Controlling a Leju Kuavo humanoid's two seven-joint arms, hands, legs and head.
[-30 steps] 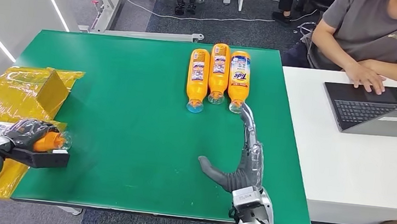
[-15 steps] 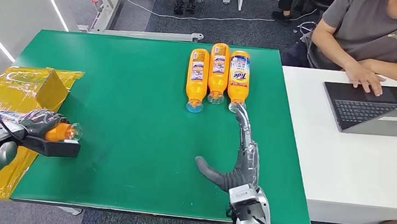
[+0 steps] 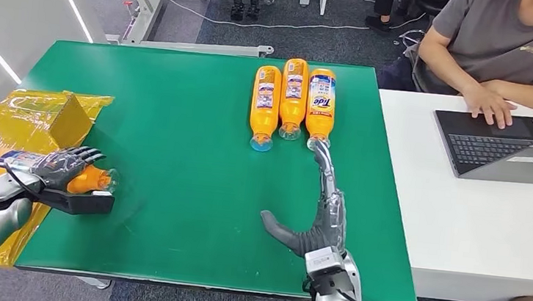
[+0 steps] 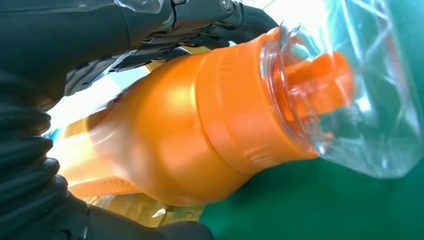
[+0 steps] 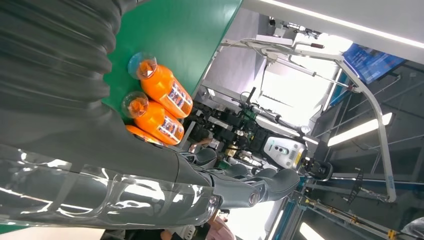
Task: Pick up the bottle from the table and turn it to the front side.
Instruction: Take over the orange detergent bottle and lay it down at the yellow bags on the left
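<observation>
The orange bottle lies on its side in the left hand at the left edge of the green tabletop, its clear cap pointing toward the middle of the tabletop and its labelled end over the yellow plastic wrap. The left hand has opened and is letting go of it, dark fingers spread across the body. In the left wrist view the bottle shows close up: an orange shoulder, a ribbed collar and the clear cap over an orange nozzle, with the dark fingers curved round the far side.

The right hand is held open high above the tabletop, holding nothing, thumb out to the left and fingers stretched forward. In the head view its fingertip only overlaps the cap of the nearest of the three bottles lying side by side at the far edge; it is high above the cap. All three point their caps toward the robot, and the rightmost one shows a blue and yellow front label. The right wrist view shows two of these bottles with their clear caps.

Beside the green tabletop stands a white desk with an open laptop, where a person in a grey shirt sits with a hand on the keyboard.
</observation>
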